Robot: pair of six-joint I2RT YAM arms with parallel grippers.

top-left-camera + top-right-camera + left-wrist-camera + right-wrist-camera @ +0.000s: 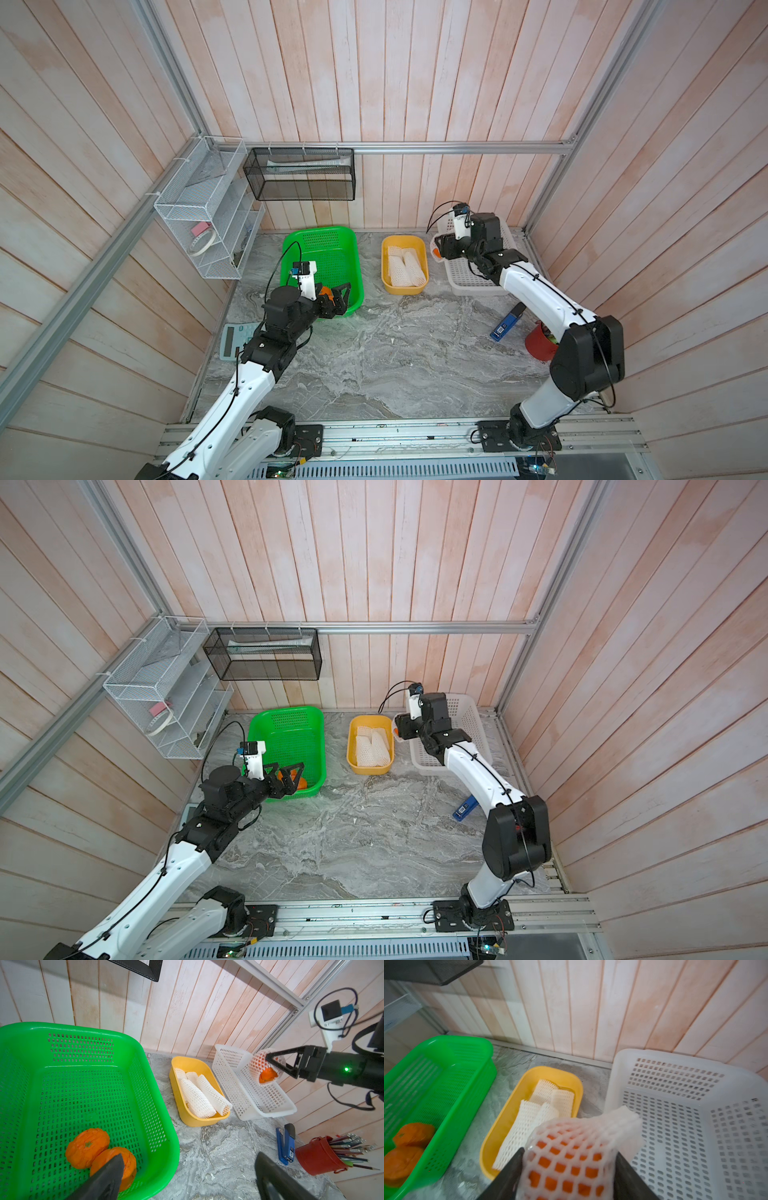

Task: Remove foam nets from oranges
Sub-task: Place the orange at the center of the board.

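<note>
The right gripper (569, 1169) clamps a netted orange (566, 1165) above the white basket (695, 1126). At ten o'clock on the worktop (395, 353), the left gripper (336, 301) hangs wide open over two bare oranges (99, 1153) in the green basket (83, 1084). Empty foam nets (201, 1095) fill the yellow tray (187, 1064) at twelve.

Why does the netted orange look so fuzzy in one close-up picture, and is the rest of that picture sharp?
In the right wrist view the netted orange sits very near the lens, gripped by the right gripper, so it is blurred; the green basket is smeared too. The left wrist view shows the same orange crisply. Both top views are evenly lit, with walls slanted by perspective.
</note>
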